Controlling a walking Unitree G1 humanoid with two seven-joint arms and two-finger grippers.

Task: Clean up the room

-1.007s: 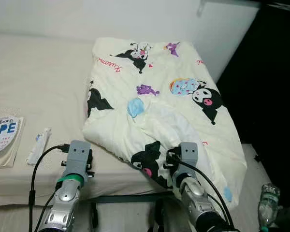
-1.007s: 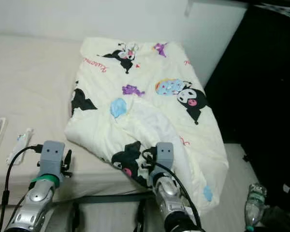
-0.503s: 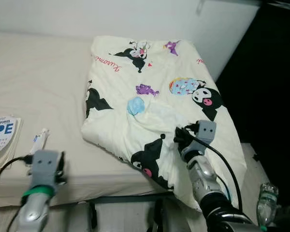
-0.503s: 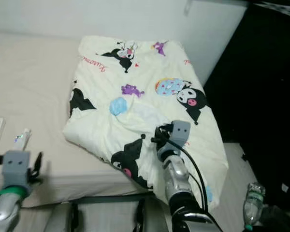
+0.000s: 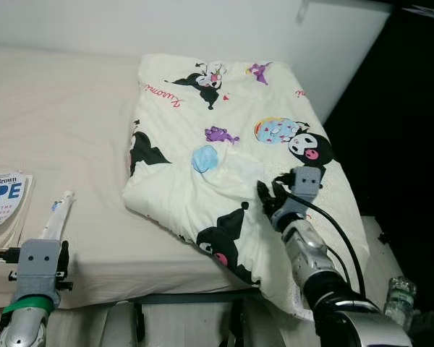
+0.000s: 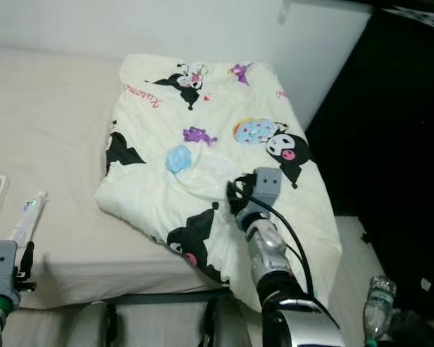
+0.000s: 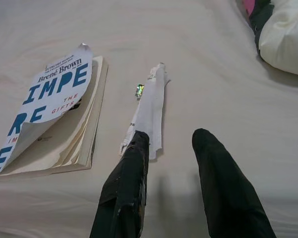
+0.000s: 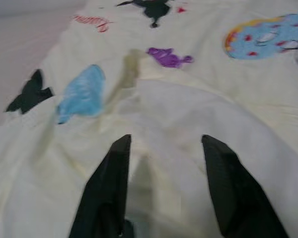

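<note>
I have lifted my right gripper over the cartoon-print quilt, fingers apart over a raised fold, ready to pinch it, while my left gripper, also spread, has dropped back by the tube.

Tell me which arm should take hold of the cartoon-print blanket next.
Right. The right tool hangs open over the cream cartoon-print blanket; the left tool sits off it, by the white tube.

Cartoon-print quilt lies folded on the bed. Right end effector hovers over it; book and tube lie left.
</note>
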